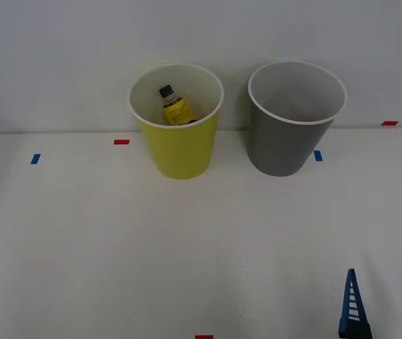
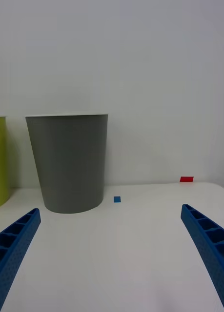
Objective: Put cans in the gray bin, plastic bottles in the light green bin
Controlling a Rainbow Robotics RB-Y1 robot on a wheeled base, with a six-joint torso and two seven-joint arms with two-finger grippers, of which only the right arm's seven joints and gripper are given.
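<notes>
Nearest the camera, low over the white surface point(image 1: 116, 247), the robot's right hand point(image 1: 386, 300) hangs released, its two blue ribbed fingers point(image 2: 14, 243) spread wide apart with nothing between them; that wide, empty stance suits a hand that has nothing left within reach to pick, since the stretch of surface around and ahead of it carries no can or bottle, just small markers. A little ahead of the hand lies a small blue tape square point(image 2: 117, 199), and off to its outer side, further back, a small red tape strip point(image 2: 186, 179); these look like placement marks, not objects to sort. Just left of the blue square, ahead and to the left of the hand, stands the round tapered dark gray plastic bin with a white rim point(image 1: 285, 148), upright against the back wall; its pale inside shows a faint reddish patch low down, too dim to call a can with any certainty. Ahead and across to the hand's inner side, close beside the gray bin but not touching it, stands the round tapered yellow-green plastic bin with a white rim point(image 1: 181, 152), also upright. Inside it leans a small plastic bottle with a black screw cap and a yellow label point(image 1: 174, 107), tilted against the far wall. Judging by this, the sorting looks finished or nearly so.
</notes>
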